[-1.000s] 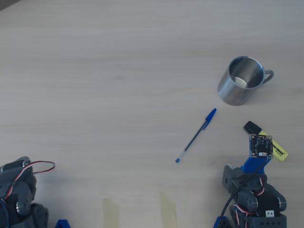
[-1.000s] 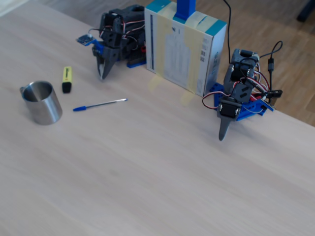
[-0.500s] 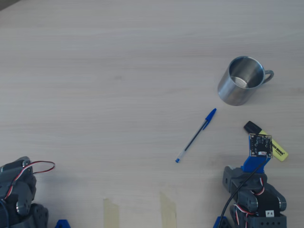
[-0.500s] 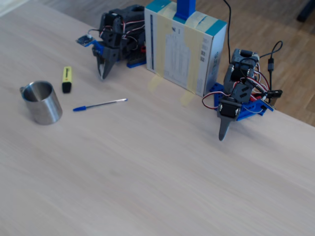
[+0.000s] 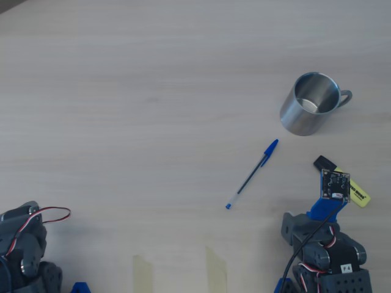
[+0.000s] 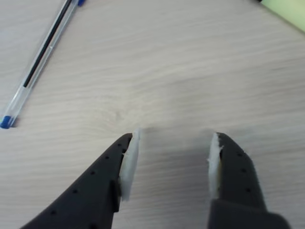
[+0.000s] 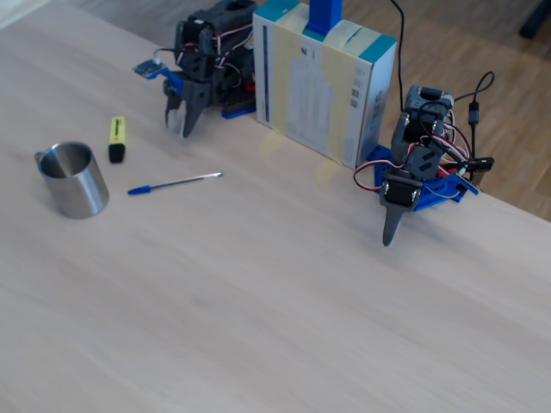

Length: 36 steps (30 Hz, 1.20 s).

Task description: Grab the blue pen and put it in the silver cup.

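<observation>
My fingers point(image 6: 127, 157) stand parted and empty over bare table point(image 6: 190, 71), while the pen point(image 6: 40, 59) lies flat up and to the left in the wrist view, its long axis slanting away, short of the cup point(image 5: 308, 111).

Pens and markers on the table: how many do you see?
2. The blue pen lies diagonally below-left of the silver cup in the overhead view; the yellow highlighter lies right of it, partly under the arm's camera board.

blue pen point(image 5: 252, 174) flat, near upright silver cup point(image 5: 308, 112)
</observation>
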Motion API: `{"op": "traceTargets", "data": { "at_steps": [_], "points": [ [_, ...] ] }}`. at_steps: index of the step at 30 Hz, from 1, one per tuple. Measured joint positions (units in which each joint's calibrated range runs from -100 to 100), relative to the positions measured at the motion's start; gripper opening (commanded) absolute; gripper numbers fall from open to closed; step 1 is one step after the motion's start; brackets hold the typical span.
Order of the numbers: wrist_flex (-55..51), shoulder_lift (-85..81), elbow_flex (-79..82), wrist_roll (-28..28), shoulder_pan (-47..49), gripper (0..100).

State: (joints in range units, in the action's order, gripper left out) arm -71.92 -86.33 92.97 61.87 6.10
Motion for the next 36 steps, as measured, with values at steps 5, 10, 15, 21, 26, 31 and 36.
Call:
{"op": "traceTargets", "data": {
  "at_steps": [5, 10, 15, 21, 26, 31, 36],
  "points": [
    [1.6, 5.2, -3.2, 3.4, 3.3, 28],
    [4.1, 11.1, -9.1, 6.9, 5.3, 28],
    [4.4, 16.4, -16.6, 9.4, 6.4, 29],
    [4.5, 21.8, -24.8, 10.9, 6.7, 29],
    [4.5, 25.3, -30.2, 13.2, 8.7, 29],
    [4.5, 28.5, -34.0, 15.4, 9.6, 29],
    [4.5, 32.7, -38.0, 16.8, 9.9, 29]
  ]
}}
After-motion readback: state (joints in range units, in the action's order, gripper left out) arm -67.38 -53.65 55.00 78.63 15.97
